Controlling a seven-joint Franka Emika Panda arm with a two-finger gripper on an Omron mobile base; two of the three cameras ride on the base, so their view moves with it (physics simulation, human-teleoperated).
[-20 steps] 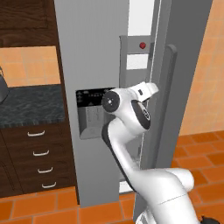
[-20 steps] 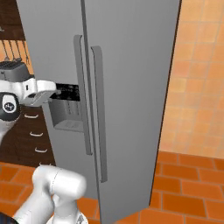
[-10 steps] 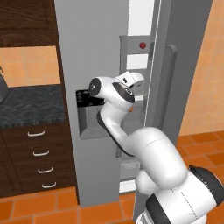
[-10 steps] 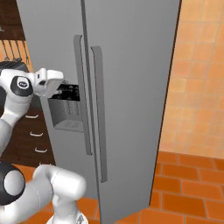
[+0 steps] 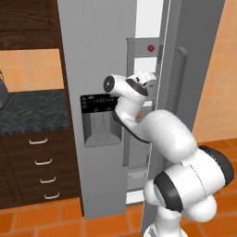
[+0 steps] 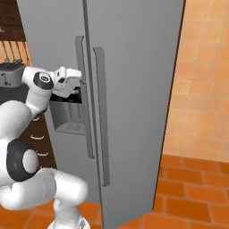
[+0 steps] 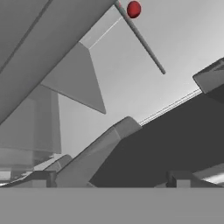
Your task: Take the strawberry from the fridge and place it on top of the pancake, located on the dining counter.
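Orange brick floor and orange tiled walls frame the kitchen, and the fridge [image 5: 99, 55] dominates everything: tall, light grey, side by side, its right door swung partly ajar so a strip of pale interior shows in the left base view. Beside it runs a black-speckled counter [image 5: 28, 111] over dark drawers [image 5: 39, 171] with pale handles. Next down in size, the white arm [image 5: 166, 148] curls up from the base and folds against the door edge at dispenser height. The black-panelled water dispenser [image 6: 67, 114] carries rows of small white marks, too blurred to read as lettering. Two long vertical handles [image 6: 102, 116] stand close together on the door fronts. The gripper [image 6: 79, 84] sits right at the left handle near the gap; whether its fingers are parted or pressed together I cannot tell. Smallest of all, the strawberry [image 5: 150, 47], a dark-red dot, rests high inside the fridge, on an upper shelf, well above the hand.
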